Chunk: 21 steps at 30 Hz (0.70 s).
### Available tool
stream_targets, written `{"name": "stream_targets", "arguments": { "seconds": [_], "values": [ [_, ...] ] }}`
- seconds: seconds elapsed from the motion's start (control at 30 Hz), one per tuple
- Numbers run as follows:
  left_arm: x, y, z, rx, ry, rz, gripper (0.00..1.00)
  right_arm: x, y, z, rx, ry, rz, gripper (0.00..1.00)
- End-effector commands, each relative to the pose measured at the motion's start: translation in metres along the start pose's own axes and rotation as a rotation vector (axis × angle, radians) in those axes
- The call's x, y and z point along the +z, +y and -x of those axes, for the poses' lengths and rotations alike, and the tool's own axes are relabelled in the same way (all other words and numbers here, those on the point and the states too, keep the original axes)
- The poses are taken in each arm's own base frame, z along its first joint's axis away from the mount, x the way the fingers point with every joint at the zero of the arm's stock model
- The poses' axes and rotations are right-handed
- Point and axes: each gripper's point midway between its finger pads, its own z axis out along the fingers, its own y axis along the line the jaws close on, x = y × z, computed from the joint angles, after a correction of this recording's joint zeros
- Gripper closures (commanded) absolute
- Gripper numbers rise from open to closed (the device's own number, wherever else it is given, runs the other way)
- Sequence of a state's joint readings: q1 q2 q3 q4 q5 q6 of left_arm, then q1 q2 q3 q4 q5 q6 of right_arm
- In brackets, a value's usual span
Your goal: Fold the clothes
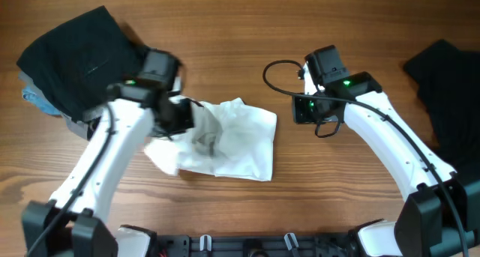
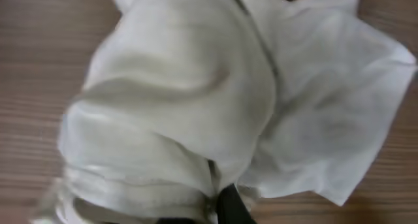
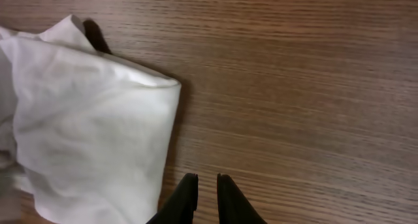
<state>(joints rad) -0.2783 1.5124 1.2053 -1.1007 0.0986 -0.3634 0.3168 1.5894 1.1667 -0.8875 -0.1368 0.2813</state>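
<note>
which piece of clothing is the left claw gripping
The white T-shirt in the middle: the left claw is shut on its bunched edge. The black pile far left and black garment far right lie untouched.

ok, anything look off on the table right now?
Yes. The white T-shirt is a crumpled heap mid-table, bunched where the left gripper pinches it, not laid flat. The right gripper sits empty over the table beside it.
</note>
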Motion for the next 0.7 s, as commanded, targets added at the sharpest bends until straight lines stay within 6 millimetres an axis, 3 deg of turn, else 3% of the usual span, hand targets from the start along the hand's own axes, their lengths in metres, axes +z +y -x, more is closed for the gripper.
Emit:
{"name": "stream_targets", "arguments": {
  "seconds": [0.0,0.2,0.33,0.37,0.4,0.43,0.53,0.67],
  "values": [
    [0.014,-0.055,-0.009,0.020,-0.015,-0.062,0.96,-0.008,-0.007,0.006,0.001,-0.026,-0.012,0.85],
    [0.042,-0.114,-0.026,0.113,-0.014,-0.112,0.95,-0.009,-0.012,0.008,0.016,-0.029,-0.016,0.85],
    [0.069,-0.148,-0.047,0.152,0.043,-0.155,0.71,-0.009,-0.012,0.008,0.016,-0.029,-0.016,0.85],
    [0.074,-0.155,-0.054,0.166,0.062,-0.166,0.57,-0.009,-0.012,0.008,0.016,-0.029,-0.016,0.85],
    [0.079,-0.159,-0.060,0.183,0.077,-0.162,0.49,-0.009,-0.012,0.008,0.016,-0.029,-0.016,0.85],
    [0.081,-0.159,-0.063,0.191,0.082,-0.157,0.47,-0.009,-0.012,0.008,0.016,-0.029,-0.016,0.85],
    [0.076,-0.161,-0.064,0.196,0.078,-0.161,0.40,-0.009,-0.012,0.008,0.017,-0.029,-0.015,0.84],
    [0.040,-0.160,-0.044,0.165,0.040,-0.184,0.39,-0.009,-0.012,0.009,0.016,-0.031,-0.015,0.79]
  ]
}}
